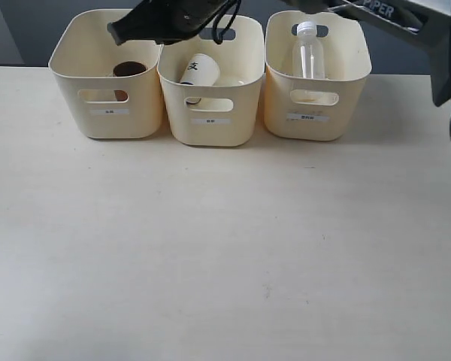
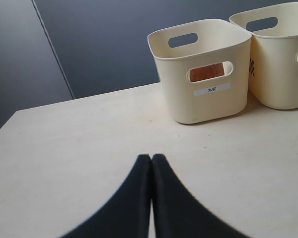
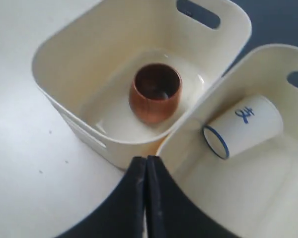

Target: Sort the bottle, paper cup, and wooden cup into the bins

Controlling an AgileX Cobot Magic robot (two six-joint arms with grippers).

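Three cream bins stand in a row at the back. The wooden cup (image 1: 129,69) (image 3: 155,92) stands upright in the left bin (image 1: 105,124) (image 3: 49,54). On its side in the middle bin (image 1: 210,131) (image 3: 238,208) lies the paper cup (image 1: 199,69) (image 3: 243,126). The bottle (image 1: 308,53) stands upright in the right bin (image 1: 316,128). My right gripper (image 1: 114,31) (image 3: 146,159) reaches across above the left and middle bins, shut and holding nothing. My left gripper (image 2: 151,156) is shut and empty, well above the table; the exterior view does not show it.
In the left wrist view the left bin (image 2: 203,106) shows the wooden cup (image 2: 207,71) through its handle cut-out, with the middle bin (image 2: 278,74) beside it. A dark wall rises behind the table. The pale tabletop (image 1: 225,256) stretches in front of the bins.
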